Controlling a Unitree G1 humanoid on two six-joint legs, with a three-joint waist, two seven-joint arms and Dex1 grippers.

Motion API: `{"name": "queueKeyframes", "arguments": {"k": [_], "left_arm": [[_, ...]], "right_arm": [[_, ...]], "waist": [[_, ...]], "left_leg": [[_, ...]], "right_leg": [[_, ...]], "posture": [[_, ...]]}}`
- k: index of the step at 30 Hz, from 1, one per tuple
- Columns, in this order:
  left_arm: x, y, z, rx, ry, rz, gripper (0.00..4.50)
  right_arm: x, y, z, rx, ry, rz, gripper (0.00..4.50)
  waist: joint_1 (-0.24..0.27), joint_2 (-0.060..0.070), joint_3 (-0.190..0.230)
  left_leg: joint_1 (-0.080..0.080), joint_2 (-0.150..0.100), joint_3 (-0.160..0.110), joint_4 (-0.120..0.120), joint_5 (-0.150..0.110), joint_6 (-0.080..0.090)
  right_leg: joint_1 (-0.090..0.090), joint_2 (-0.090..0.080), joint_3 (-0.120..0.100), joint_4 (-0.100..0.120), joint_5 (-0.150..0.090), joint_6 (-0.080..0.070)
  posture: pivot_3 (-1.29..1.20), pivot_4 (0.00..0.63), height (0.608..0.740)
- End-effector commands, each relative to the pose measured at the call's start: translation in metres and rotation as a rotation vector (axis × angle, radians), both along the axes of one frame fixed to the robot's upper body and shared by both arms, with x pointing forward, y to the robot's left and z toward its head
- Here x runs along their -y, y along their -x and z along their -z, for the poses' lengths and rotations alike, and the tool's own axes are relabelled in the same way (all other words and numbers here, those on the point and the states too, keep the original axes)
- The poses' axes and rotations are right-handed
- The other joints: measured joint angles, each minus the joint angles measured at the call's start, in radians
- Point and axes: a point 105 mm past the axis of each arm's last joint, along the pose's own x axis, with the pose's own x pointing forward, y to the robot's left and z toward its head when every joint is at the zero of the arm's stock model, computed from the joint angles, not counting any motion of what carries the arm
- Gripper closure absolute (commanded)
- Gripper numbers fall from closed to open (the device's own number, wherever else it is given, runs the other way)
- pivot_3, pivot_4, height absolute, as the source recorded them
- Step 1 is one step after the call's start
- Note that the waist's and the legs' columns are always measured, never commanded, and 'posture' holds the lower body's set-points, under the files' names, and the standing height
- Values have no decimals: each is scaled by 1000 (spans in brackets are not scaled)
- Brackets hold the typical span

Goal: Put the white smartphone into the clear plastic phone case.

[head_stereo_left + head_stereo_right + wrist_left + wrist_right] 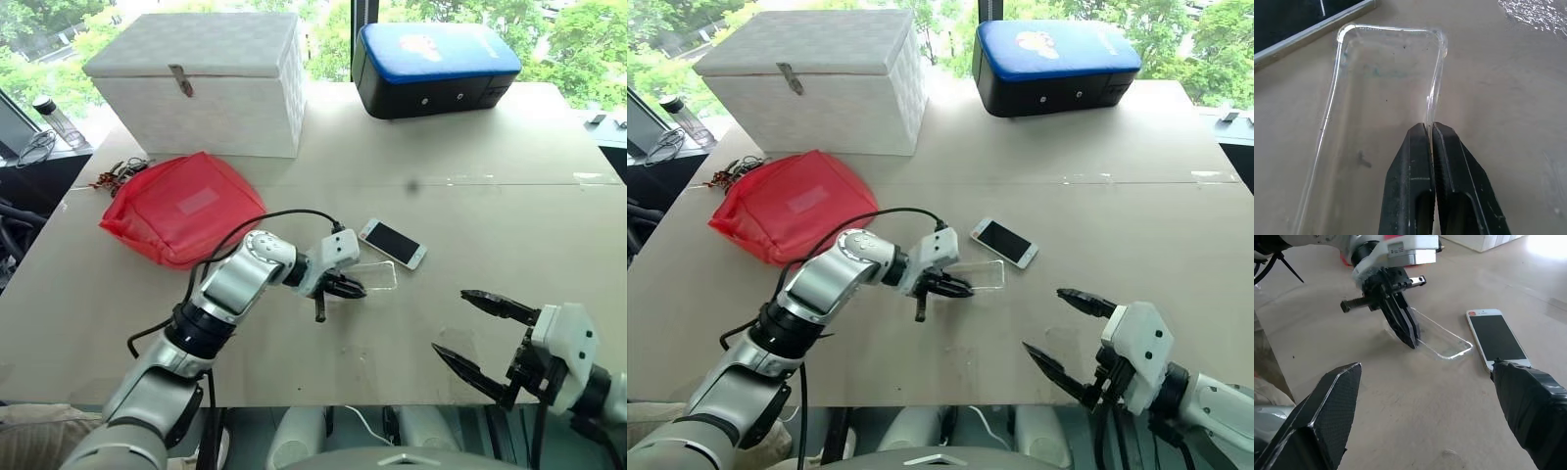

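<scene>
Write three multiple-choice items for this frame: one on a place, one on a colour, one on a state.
1. Where does the phone lie?
A. on the table beside the case
B. inside the case
C. on the red pouch

2. What colour is the lid of the black box at the table's far edge?
A. green
B. blue
C. yellow

3. How is the left gripper?
A. wide open over the phone
B. shut on the red pouch
C. shut on the case's rim

Key: 1 A, the phone rests on the table, next to the case. 2 B, its top is blue. 3 C, the left wrist view shows both fingers pinching the rim.
</scene>
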Motion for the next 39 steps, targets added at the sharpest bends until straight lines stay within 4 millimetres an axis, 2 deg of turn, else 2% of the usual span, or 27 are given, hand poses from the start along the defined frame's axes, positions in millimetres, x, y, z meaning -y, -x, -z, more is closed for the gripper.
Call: {"name": "queueKeyframes", "arguments": {"k": [1,4,5,6,7,9,10,11,14,17,20,24,28,33,39], "left_arm": [[7,5,1,-66,33,20,3577],[6,3,-10,-65,94,-4,2299],[2,5,-18,-78,136,-5,2134],[-4,9,-29,-103,192,-10,1634],[-10,14,-36,-121,232,-5,1592],[-22,25,-49,-132,300,14,757],[-28,28,-52,-127,322,-3,255],[-37,29,-54,-89,333,-31,72],[-59,31,-60,54,382,-114,72],[-72,31,-66,144,476,-207,72],[-89,43,-61,129,486,-243,72],[-101,49,-59,168,449,-259,72],[-105,52,-57,189,438,-277,72],[-103,57,-56,189,449,-293,72],[-101,57,-54,191,453,-305,72]], "right_arm": [[-2,0,-7,14,-4,0,0],[-1,-7,-3,-16,-19,29,0],[1,-14,-2,-19,-16,53,0],[2,-23,1,-21,-17,78,0],[1,-30,2,-24,-18,85,0],[-6,-42,2,-9,-4,69,0],[-5,-56,0,35,15,111,0],[-6,-67,1,50,32,136,0],[-22,-86,8,31,79,66,0],[-24,-108,18,2,141,75,0],[-29,-125,27,-27,176,50,0],[-24,-144,42,-68,230,58,0],[-20,-156,49,-101,266,56,0],[-17,-170,48,-119,303,24,0],[-20,-179,50,-153,349,-41,0]], "waist": [[0,0,0],[0,0,0],[0,0,0],[-3,0,0],[-17,-2,0],[-32,-1,0],[-30,1,0],[-29,1,0],[-28,2,0],[-11,1,0],[-6,1,0],[1,1,0],[-4,1,0],[-10,1,0],[-21,1,0]], "left_leg": [[0,0,0,0,0,0],[0,0,0,0,0,0],[0,0,0,0,0,0],[0,0,0,0,0,0],[0,0,0,0,0,0],[0,1,1,0,0,0],[1,2,2,-1,0,0],[0,1,1,-1,0,0],[1,2,2,-3,0,0],[-1,1,2,-2,0,0],[-2,1,2,-1,0,0],[-3,1,0,-2,0,0],[-2,1,2,-3,0,0],[-2,1,2,-3,0,0],[-2,1,2,-3,0,0]], "right_leg": [[0,0,0,0,0,0],[0,0,0,0,0,0],[0,0,0,0,0,0],[0,0,0,0,0,0],[0,0,0,0,0,0],[-1,1,1,1,0,0],[-2,1,2,1,0,0],[-2,0,3,1,0,0],[-3,0,5,0,0,0],[-5,-1,3,0,0,0],[-5,-2,3,-1,0,0],[-6,-2,1,0,0,0],[-6,-2,3,-1,0,0],[-6,-1,3,0,0,0],[-6,-1,3,0,0,0]], "posture": [[0,150,740],[0,150,740],[0,150,740],[0,150,740],[0,150,740],[0,150,740],[0,150,740],[0,150,740],[0,150,740],[0,150,740],[0,150,740],[0,150,740],[0,150,740],[0,150,740],[0,150,740]]}}
